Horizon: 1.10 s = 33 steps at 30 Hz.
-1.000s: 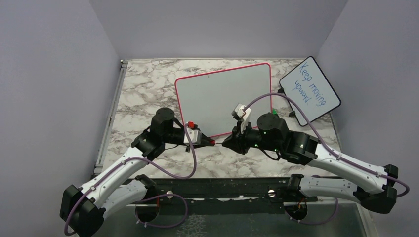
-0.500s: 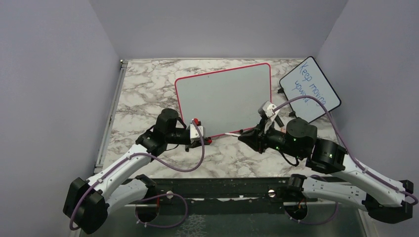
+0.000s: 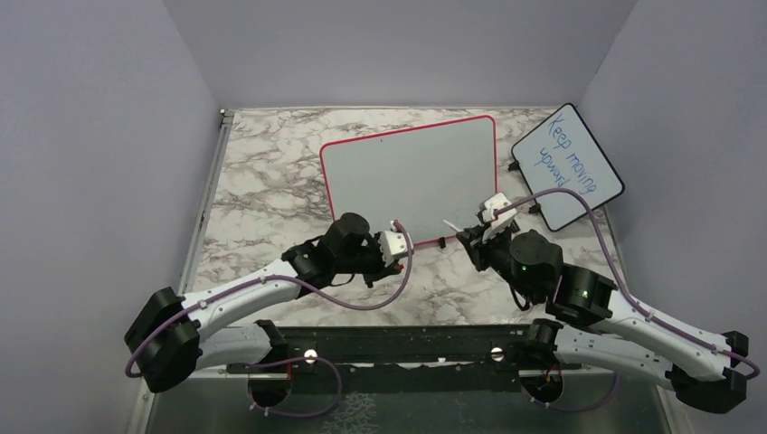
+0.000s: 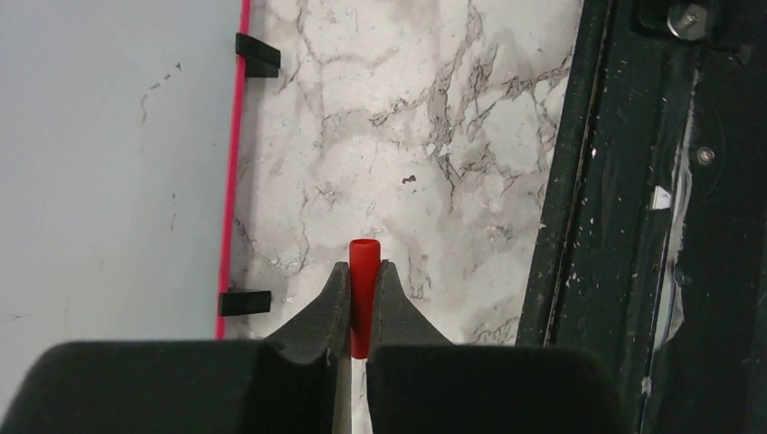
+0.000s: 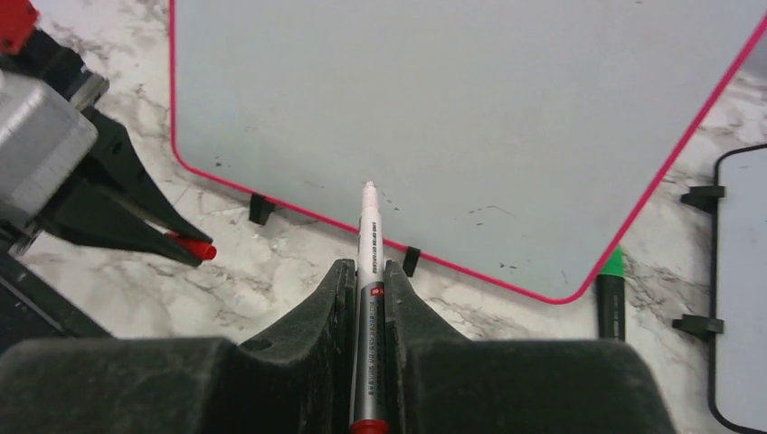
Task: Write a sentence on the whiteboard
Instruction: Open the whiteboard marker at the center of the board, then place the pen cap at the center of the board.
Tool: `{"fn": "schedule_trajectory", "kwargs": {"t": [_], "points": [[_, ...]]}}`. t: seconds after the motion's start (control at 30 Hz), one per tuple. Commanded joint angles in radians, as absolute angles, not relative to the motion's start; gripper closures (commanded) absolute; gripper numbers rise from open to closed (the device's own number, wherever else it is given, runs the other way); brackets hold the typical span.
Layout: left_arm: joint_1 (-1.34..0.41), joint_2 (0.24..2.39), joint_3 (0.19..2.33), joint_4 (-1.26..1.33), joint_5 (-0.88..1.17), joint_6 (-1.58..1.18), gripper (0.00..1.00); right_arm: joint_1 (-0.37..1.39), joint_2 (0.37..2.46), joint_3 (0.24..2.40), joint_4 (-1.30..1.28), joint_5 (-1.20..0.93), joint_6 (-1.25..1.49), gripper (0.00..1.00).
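Red-pink-framed white rectangular whiteboard (image 3: 407, 176) is lying on the marble-pattern table (image 3: 262, 181), straight ahead of your right claw (image 5: 366, 268). Its surface is showing plain pale grey with a few tiny specks.

That right claw is clamping a slim white marker pen (image 5: 369, 240) along its length. The tip is pointing out over the board's near edge, between two of its little black feet. The tip isn't actually touching the board.

Your left claw (image 4: 363, 271) is squeezing down on a small red marker cap (image 4: 364, 258). The board's frame is sitting off to its left and the black base rail (image 4: 633, 226) off to its right.

Over to the right of the right claw, a green marker (image 5: 612, 287) is lying by the board's corner. It's sitting next to a smaller black-framed board (image 3: 568, 163) that's carrying blue handwriting.
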<state>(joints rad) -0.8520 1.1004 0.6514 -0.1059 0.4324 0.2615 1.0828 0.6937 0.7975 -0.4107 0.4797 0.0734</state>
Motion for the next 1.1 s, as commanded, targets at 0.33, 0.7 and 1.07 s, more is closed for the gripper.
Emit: {"fn": "schedule_trajectory", "kwargs": {"t": [0.33, 0.7, 1.07], "points": [[-1.028, 1.467, 0.784, -0.032, 0.064, 0.04, 1.0, 1.085, 0.615, 0.703, -0.288, 0.83, 0.009, 0.99], [-1.058, 1.579, 0.817, -0.063, 0.01, 0.023, 1.0, 1.085, 0.553, 0.659, -0.236, 0.89, -0.013, 0.99], [-1.069, 1.611, 0.834, -0.119, -0.037, 0.03, 0.94, 1.085, 0.557, 0.659, -0.234, 0.886, -0.003, 0.99]]}}
